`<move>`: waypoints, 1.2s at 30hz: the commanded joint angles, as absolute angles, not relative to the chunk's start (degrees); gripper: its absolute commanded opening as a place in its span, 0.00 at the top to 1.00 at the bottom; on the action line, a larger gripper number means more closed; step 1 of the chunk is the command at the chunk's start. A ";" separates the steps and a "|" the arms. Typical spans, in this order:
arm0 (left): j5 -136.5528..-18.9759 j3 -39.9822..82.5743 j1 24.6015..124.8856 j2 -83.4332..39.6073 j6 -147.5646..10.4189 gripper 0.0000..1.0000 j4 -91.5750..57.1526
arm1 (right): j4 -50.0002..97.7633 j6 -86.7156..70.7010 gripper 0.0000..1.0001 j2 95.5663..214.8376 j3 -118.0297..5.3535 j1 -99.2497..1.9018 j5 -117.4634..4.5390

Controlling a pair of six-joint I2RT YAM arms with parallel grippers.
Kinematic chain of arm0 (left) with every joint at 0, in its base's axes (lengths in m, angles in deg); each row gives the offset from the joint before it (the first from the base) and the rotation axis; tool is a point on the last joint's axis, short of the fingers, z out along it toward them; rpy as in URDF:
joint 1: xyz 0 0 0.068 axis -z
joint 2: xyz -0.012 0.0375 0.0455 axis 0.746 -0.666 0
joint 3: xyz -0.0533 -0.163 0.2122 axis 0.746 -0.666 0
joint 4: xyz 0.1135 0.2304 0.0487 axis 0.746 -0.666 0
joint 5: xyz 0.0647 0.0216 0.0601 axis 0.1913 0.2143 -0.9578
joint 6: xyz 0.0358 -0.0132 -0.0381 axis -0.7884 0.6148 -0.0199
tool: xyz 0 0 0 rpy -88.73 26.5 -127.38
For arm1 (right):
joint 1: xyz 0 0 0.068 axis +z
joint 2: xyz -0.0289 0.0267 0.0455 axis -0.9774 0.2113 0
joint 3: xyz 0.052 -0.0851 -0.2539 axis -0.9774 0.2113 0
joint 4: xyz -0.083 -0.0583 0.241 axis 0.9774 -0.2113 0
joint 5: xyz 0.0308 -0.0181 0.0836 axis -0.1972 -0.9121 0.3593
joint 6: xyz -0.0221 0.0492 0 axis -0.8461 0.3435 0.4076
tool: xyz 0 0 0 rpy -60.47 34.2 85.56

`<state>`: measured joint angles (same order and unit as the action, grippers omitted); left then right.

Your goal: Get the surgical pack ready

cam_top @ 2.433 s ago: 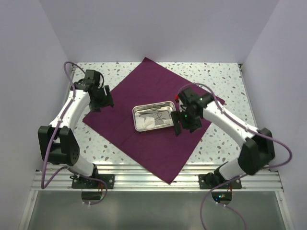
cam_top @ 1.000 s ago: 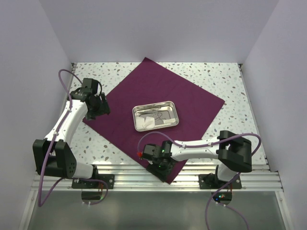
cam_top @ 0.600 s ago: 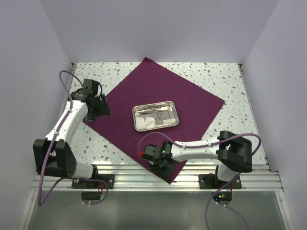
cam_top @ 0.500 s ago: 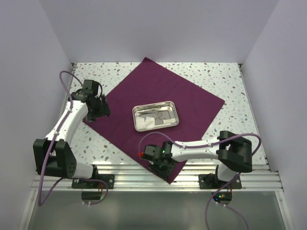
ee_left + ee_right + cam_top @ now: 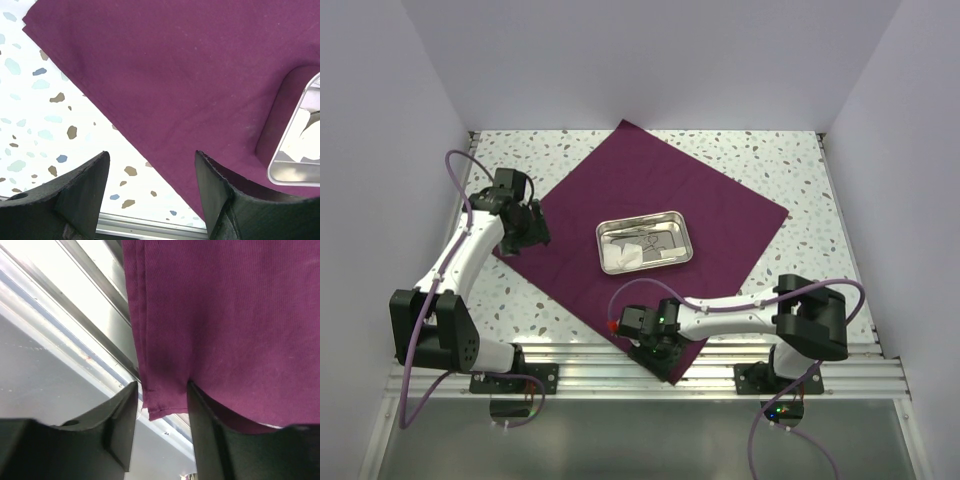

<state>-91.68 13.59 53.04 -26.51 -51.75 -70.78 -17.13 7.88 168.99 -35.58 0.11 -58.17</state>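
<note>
The cloth (image 5: 650, 200) lies spread diamond-wise across the middle of the counter (image 5: 780, 160), one corner pointing to the bottom of the frame and lapping over the metal rail (image 5: 570, 366) at the near edge. At its centre sits the tray (image 5: 672, 252), with the instruments (image 5: 655, 238) and the gauze (image 5: 625, 256) inside it. This looks like the layout for wrapping, with the load in the middle and the four corners free to be drawn over it.

At bottom centre, the right hand (image 5: 161, 387) is set low on the overhanging corner. Its fingers are partly open, one on either side of the cloth's tip, and do not appear to be closed on it. The spot seems well chosen, since the overhang leaves room beneath the fabric for a finger.

At the left of the frame, the left hand (image 5: 151, 154) hovers wide open over the cloth's left edge. It holds nothing and is probably placed to take that side in turn.

The right arm lies stretched along the bottom of the frame. The tray's raised rim stands in the path of any corner folded inward, so the fold would likely need to be lifted clear of it. The rail beside the right fingers leaves little room.
</note>
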 commanded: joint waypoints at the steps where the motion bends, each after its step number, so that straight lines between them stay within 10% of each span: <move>1: -91.47 13.02 52.81 -25.08 -52.20 0.27 -69.68 | -16.74 9.35 0.55 172.03 -33.09 1.04 -57.77; 13: -91.39 13.73 52.81 -26.13 -52.20 0.27 -69.41 | -23.41 12.34 1.00 167.81 -40.63 0.69 -71.81; 36: -89.28 13.99 52.20 -31.14 -54.13 0.26 -66.69 | -29.75 -5.33 1.00 192.40 -94.86 -30.95 -79.74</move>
